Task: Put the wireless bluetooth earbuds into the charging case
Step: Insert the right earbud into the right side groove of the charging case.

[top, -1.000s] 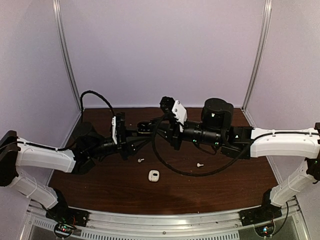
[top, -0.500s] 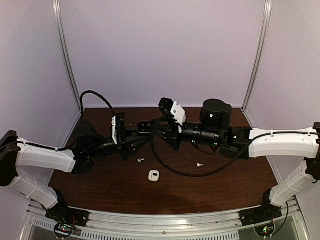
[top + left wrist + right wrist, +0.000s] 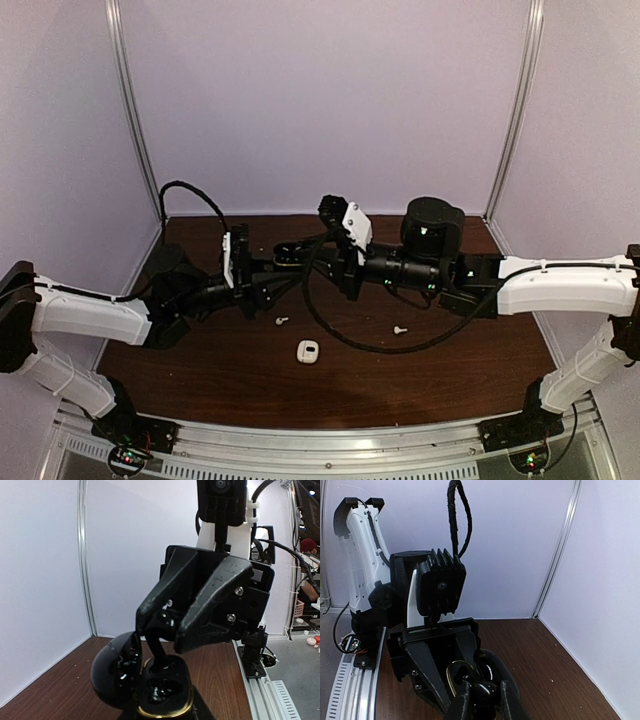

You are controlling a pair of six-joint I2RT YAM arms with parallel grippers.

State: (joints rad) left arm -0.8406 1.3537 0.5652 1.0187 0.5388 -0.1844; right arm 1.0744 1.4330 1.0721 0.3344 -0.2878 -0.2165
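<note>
A black earbud (image 3: 165, 622) is being held at the mouth of an open black charging case (image 3: 162, 697) over the far part of the surface (image 3: 200, 375).
Nearest, a white charging case (image 3: 307, 350) is being left lying on the wood, with two white earbuds (image 3: 281, 321) (image 3: 400, 329) apart just behind it, too small for detail. Farther back, the black case is being clamped by the left gripper (image 3: 280, 262), its lid (image 3: 112, 672) being kept swung aside and its base cut off by the left wrist view's lower edge. The black earbud is being pinched by the closed right gripper (image 3: 482, 705), stem pointing down into the gold-rimmed opening. How deep the stem is sitting cannot be told, and the case's interior is being hidden in dark gloss.
</note>
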